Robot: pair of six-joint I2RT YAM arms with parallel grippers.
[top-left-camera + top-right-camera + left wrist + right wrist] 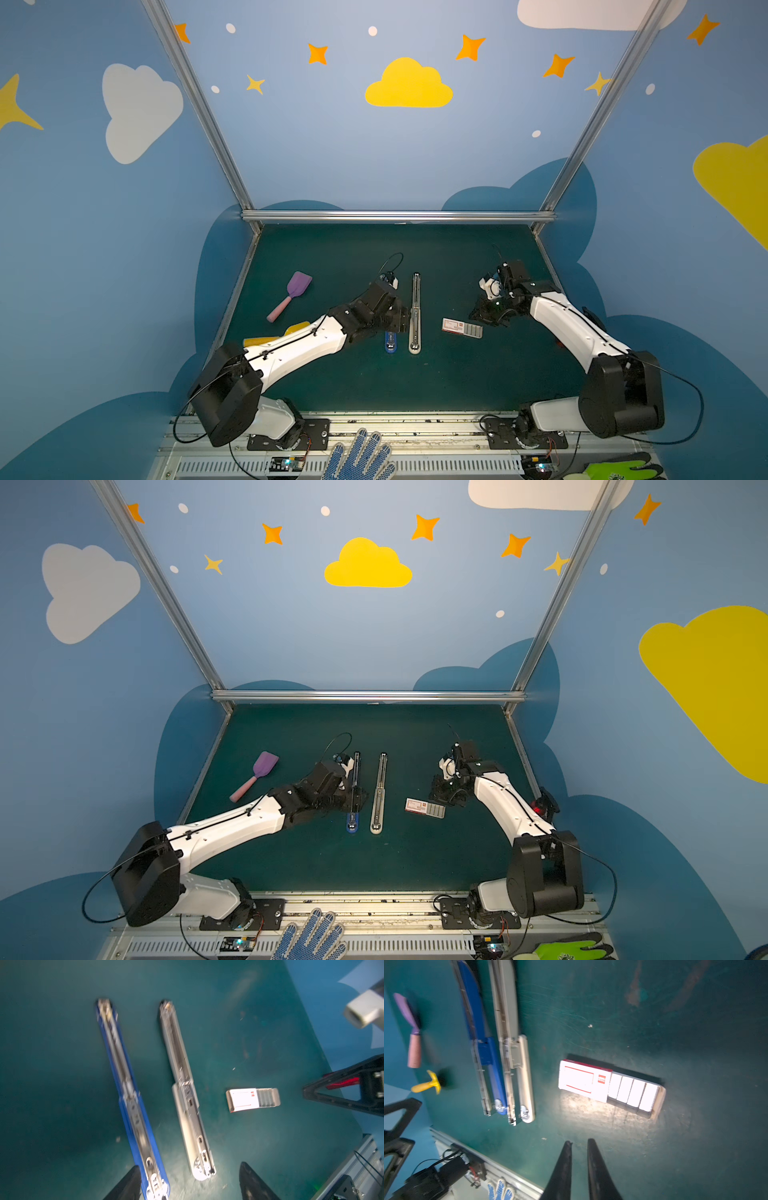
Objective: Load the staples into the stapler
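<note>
Two staplers lie opened flat side by side mid-mat: a blue stapler [390, 344] [352, 823] [128, 1088] [481, 1047] and a white stapler [415, 316] [379, 796] [182, 1084] [521, 1068]. To their right lies the staples box [455, 326] [417, 806] [245, 1099] [583, 1080], white with a red mark, its inner tray [633, 1091] slid out and showing several staple strips. My left gripper [395, 322] [353, 798] [189, 1167] hovers open over the staplers' near ends, holding nothing. My right gripper [484, 316] [440, 791] [579, 1141] hangs just right of the box, with only a narrow gap between its fingers and nothing in it.
A purple spatula with a pink handle [291, 295] [413, 1043] lies at the left. A yellow object [297, 328] [427, 1084] sits partly behind my left arm. A blue dotted glove [361, 453] and a green glove [615, 471] lie on the front rail.
</note>
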